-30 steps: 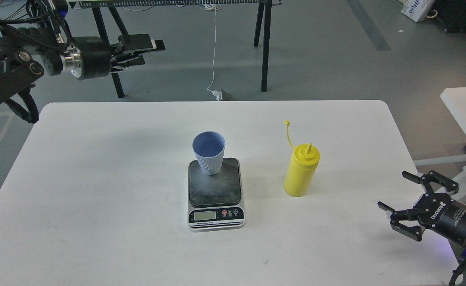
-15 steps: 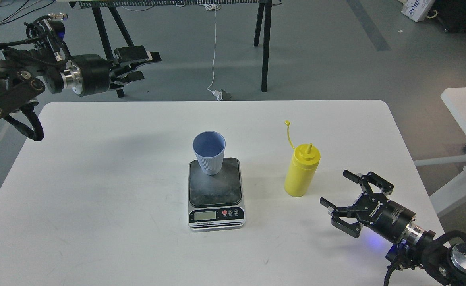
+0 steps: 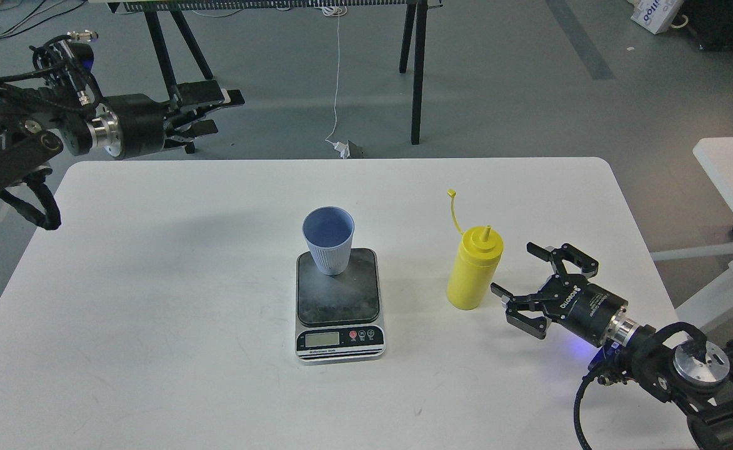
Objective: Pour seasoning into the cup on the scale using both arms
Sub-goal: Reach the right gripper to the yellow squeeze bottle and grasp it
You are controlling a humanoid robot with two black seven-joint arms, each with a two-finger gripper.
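The left end effector (image 3: 216, 112) hung beyond the white surface (image 3: 154, 281), fingers wide apart (gap hard to judge). The right end effector (image 3: 519, 269) gaped wide beside the seasoning (image 3: 472, 275), near but apart; the cup (image 3: 329, 240) stood on the scale (image 3: 339, 300), grey floor behind.

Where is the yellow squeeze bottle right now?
Head view: the seasoning stands upright on the table, right of the scale, just left of the open right gripper.

The scale (image 3: 340, 306) display reading is too small to tell, and the picture's edges cut both arms
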